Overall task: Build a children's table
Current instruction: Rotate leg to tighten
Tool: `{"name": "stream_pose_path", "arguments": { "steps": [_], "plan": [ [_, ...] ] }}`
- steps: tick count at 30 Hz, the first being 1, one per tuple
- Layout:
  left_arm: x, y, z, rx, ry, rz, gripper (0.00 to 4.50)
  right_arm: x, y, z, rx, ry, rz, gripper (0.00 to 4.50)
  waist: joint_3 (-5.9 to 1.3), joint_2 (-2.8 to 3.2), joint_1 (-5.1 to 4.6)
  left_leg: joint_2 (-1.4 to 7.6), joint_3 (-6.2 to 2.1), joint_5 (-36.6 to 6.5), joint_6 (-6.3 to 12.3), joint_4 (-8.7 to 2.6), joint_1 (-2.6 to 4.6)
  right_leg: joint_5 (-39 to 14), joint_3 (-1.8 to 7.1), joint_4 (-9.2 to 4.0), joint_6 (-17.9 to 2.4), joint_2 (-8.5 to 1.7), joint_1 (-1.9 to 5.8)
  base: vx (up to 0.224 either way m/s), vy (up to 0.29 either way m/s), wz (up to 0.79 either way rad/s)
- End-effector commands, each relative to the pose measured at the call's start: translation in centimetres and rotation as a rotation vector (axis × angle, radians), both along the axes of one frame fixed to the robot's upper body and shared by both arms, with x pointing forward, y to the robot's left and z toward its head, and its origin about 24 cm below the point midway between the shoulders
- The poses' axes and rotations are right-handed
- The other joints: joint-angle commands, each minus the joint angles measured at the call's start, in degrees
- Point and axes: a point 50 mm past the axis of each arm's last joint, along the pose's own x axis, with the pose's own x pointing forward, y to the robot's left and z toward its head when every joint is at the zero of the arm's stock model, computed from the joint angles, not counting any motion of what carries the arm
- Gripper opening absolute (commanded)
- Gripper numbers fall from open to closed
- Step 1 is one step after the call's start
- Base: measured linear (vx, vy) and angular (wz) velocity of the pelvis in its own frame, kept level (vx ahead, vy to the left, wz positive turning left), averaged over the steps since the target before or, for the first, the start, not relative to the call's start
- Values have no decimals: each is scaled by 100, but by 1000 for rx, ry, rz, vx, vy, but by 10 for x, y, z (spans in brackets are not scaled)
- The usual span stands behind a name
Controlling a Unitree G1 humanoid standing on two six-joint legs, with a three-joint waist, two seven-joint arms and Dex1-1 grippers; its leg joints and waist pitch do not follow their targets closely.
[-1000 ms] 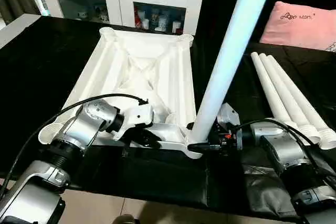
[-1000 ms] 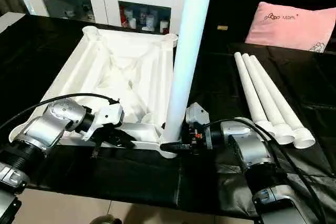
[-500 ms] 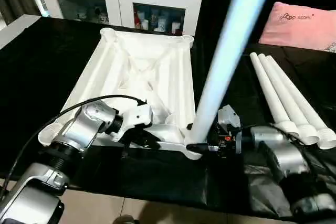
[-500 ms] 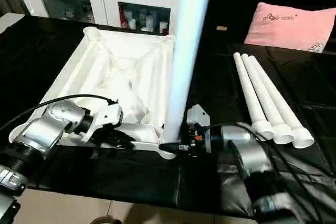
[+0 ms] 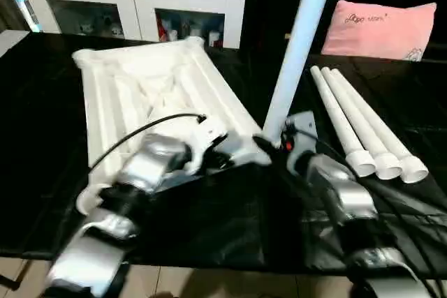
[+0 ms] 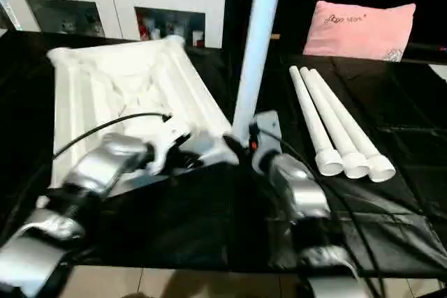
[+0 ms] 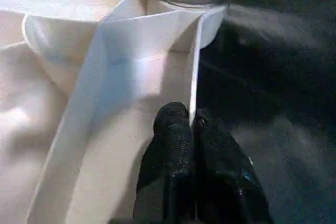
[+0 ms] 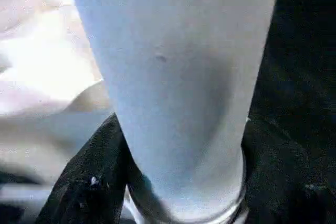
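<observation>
The white tabletop point(image 5: 133, 95) lies underside up on the black cloth, skewed, with its far end toward the left. One white leg point(image 5: 300, 40) stands upright in the near right corner socket. My right gripper point(image 5: 271, 146) is shut on the base of this leg point(image 8: 178, 93), a black finger point(image 8: 84, 182) on each side. My left gripper point(image 7: 190, 124) is shut on the thin rim wall of the tabletop point(image 7: 121, 66), just left of that corner. Three more legs point(image 5: 360, 127) lie side by side on the right.
A white cabinet with glass doors point(image 5: 140, 5) stands behind the work surface, and a pink pillow point(image 5: 380, 29) lies at the back right. The black cloth point(image 5: 230, 221) reaches the front edge, with floor below it. A black cable point(image 5: 147, 130) arcs over my left forearm.
The view has shifted. Beyond that, the tabletop has swung, its far end going left, and both grippers with the near right corner and the upright leg have moved farther from me.
</observation>
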Motion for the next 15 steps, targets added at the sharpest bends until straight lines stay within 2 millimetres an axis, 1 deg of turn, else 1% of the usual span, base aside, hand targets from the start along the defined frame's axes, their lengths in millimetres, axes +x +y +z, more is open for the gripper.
{"name": "stream_pose_path", "arguments": {
  "steps": [1, 2, 3, 4, 5, 6, 7, 9, 10, 11, 12, 13, 14, 15],
  "plan": [
    [9, -27, 29, -92, -114, 16, 0, -16, 49, -20, 49, 130, 144, 263, -407, 30, 22, 272, -101, -781, 56, -372, 35, -811, 325, -437, -1191, -517, 262, 0, 0, 0],
    [10, -27, 29, -85, -118, 15, 0, -16, 50, -20, 52, 133, 141, 263, -411, 30, 36, 265, -94, -653, 165, -365, 24, -527, 330, -417, -1218, -516, 281, 0, 0, 0],
    [10, -27, 28, -66, -129, 11, 0, -16, 50, -20, 48, 130, 137, 263, -405, 32, 47, 266, -90, -606, 234, -370, 19, -409, 331, -413, -1230, -519, 285, 0, 0, 0],
    [9, -25, 27, -52, -133, -1, 0, -16, 48, -20, 48, 119, 133, 263, -399, 31, 51, 266, -87, -642, 264, -371, 24, -426, 326, -419, -1235, -521, 291, 0, 0, 0],
    [9, -24, 26, -50, -133, -4, 0, -16, 47, -19, 49, 118, 133, 263, -392, 24, 51, 267, -84, -677, 268, -375, 23, -489, 327, -431, -1228, -524, 292, 0, 0, 0],
    [9, -23, 26, -46, -132, -8, 0, -16, 46, -19, 52, 115, 129, 263, -381, 36, 55, 272, -88, -767, 246, -384, 32, -664, 326, -449, -1206, -529, 289, 0, 0, 0],
    [8, -21, 25, -39, -133, -11, 0, -16, 44, -19, 56, 110, 130, 298, -375, 36, 52, 279, -90, -822, 228, -392, 41, -764, 323, -458, -1189, -527, 280, 0, 0, 0],
    [7, -16, 23, -19, -136, -26, 0, -16, 38, -18, 59, 90, 113, 333, -368, 44, 49, 290, -95, -971, 148, -404, 46, -1001, 332, -482, -1120, -534, 274, 0, 0, 0],
    [7, -16, 23, -19, -136, -26, 0, -16, 38, -18, 59, 90, 113, 333, -366, 45, 51, 290, -97, -991, 134, -407, 49, -1032, 330, -488, -1108, -533, 270, 0, 0, 0],
    [7, -12, 22, -10, -135, -30, 0, -16, 34, -18, 55, 76, 112, 340, -368, 48, 39, 290, -105, -1012, 122, -414, 35, -1030, 330, -480, -1095, -530, 279, 0, 0, 0],
    [6, -7, 21, -3, -138, -47, 0, -17, 26, -17, 55, 53, 116, 354, -364, 36, 29, 291, -110, -1057, 119, -420, 34, -1065, 327, -490, -1077, -530, 278, 0, 0, 0],
    [6, -6, 21, 0, -136, -53, 0, -17, 24, -16, 58, 44, 121, 377, -358, 34, 12, 287, -112, -1090, 126, -423, 22, -1122, 329, -491, -1058, -532, 285, 0, 0, 0],
    [6, -4, 20, 2, -135, -58, 0, -18, 21, -16, 60, 36, 126, 377, -362, 44, 15, 284, -113, -1097, 130, -420, 22, -1139, 329, -501, -1052, -540, 288, 0, 0, 0],
    [4, 1, 20, 12, -145, -90, 0, -21, 14, -14, 72, 13, 145, 382, -365, 50, 0, 294, -116, -1055, 162, -418, 22, -1035, 333, -489, -1074, -535, 284, 0, 0, 0]
  ]
}}
